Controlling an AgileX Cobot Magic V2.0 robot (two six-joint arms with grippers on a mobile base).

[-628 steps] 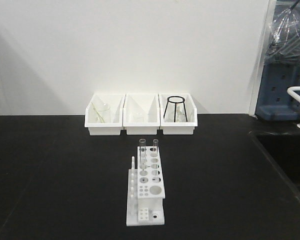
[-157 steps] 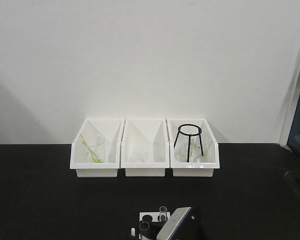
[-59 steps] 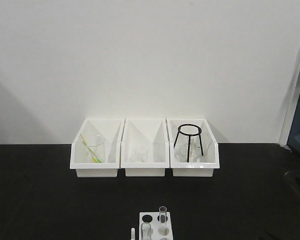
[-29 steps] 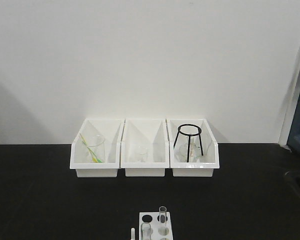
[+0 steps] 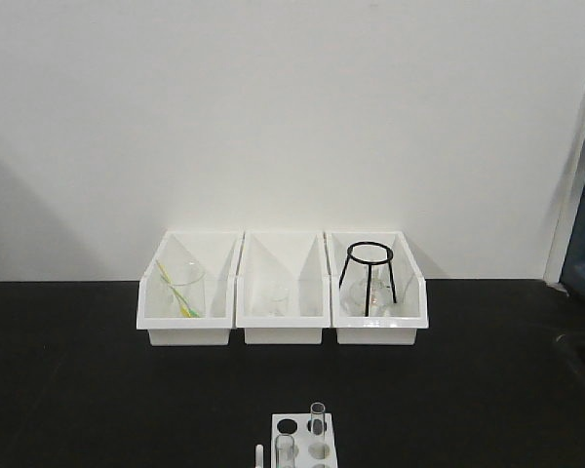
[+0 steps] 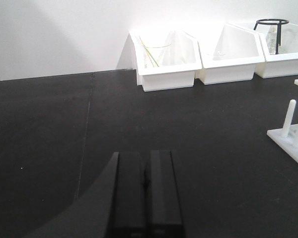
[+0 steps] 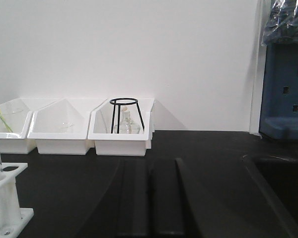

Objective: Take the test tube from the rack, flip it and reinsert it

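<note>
- The left gripper [image 6: 145, 198] hangs low over the bare black bench [image 5: 88, 390], left of the rack, its fingers pressed together on nothing.
- The right gripper [image 7: 150, 198] sits well right of the rack, fingers likewise closed and empty.
- The rack [image 5: 302, 444] stands at the front view's bottom edge with two test tubes upright in it: the near tube [image 5: 285, 451] at front left and the far tube [image 5: 318, 421] behind it to the right.
- A couple of seconds ago a dark gripper hovered right at the rack; it has since pulled out of the front view, and the tubes have not shifted in the last second.
- In my judgement this fits a reinsertion just finished; tube orientation is too small to read.
- Behind the rack, three white bins [image 5: 283, 288] line the wall.
</note>
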